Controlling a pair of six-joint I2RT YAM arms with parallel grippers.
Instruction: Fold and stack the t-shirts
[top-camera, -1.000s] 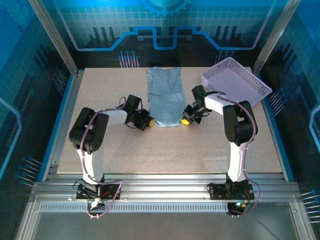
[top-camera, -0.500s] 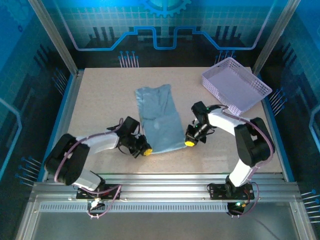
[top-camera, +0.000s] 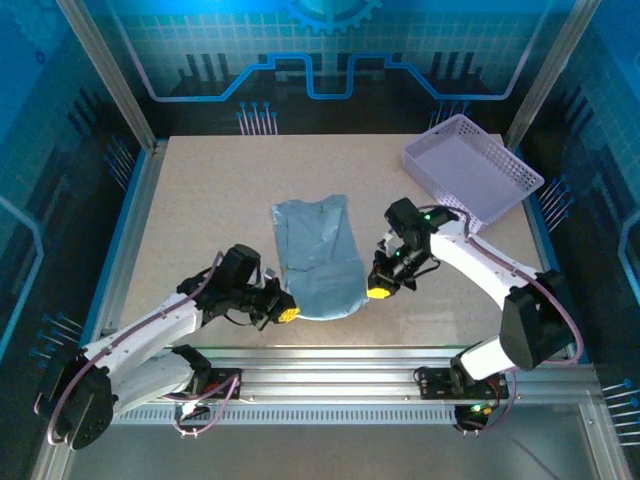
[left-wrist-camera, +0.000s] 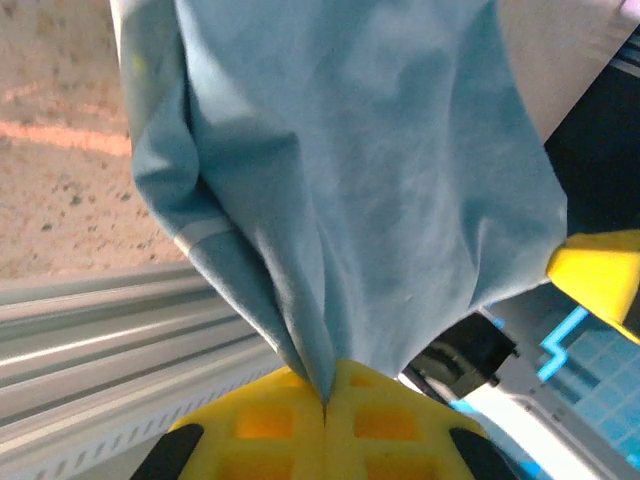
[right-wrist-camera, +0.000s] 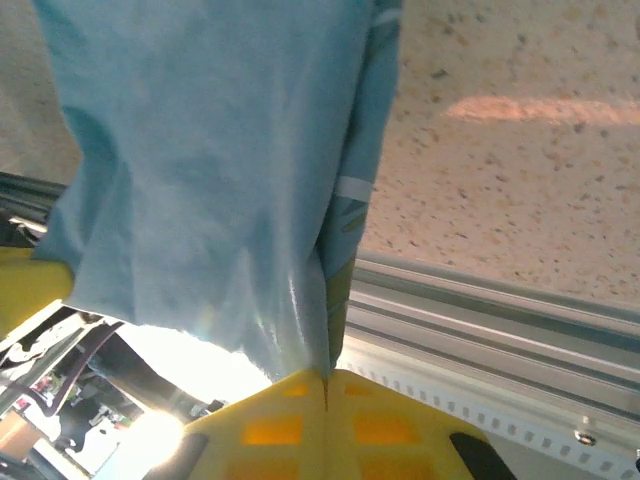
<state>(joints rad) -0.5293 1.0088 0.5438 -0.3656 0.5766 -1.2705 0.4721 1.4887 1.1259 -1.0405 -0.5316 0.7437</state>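
Item inspected: one pale grey-blue t-shirt (top-camera: 318, 250). It lies lengthwise on the table (top-camera: 200, 200), well apart from the lavender basket (top-camera: 470, 165), to that basket's left and nearer the arm bases. The shirt appears folded into a narrow band. Its far end lies spread on the tabletop, level with the basket's near corner. Its near end is the part farthest from the basket and is taken up at both corners.

Left gripper (top-camera: 287, 313): stationed at the shirt corner farther from the basket. The left wrist view shows its yellow fingers (left-wrist-camera: 270, 425) pressed together, with a gathered pinch of blue fabric caught in the seam between them. The cloth fans out upward from that pinch in soft creases, and a hem band shows along one fold.

Right gripper (top-camera: 377, 292): stationed at the shirt corner nearer the basket, on the basket's near-left side. The right wrist view shows its yellow pads (right-wrist-camera: 270, 420) likewise closed tight, pinching the shirt's edge, with layered hem stitching visible just above the grip.

Between the two grips the near hem runs in a shallow curve. In both wrist views the speckled tabletop and an aluminium rail (right-wrist-camera: 480, 320) show past the fabric.

Basket: stands on the side of the right arm away from the shirt, touching neither the shirt nor either gripper.
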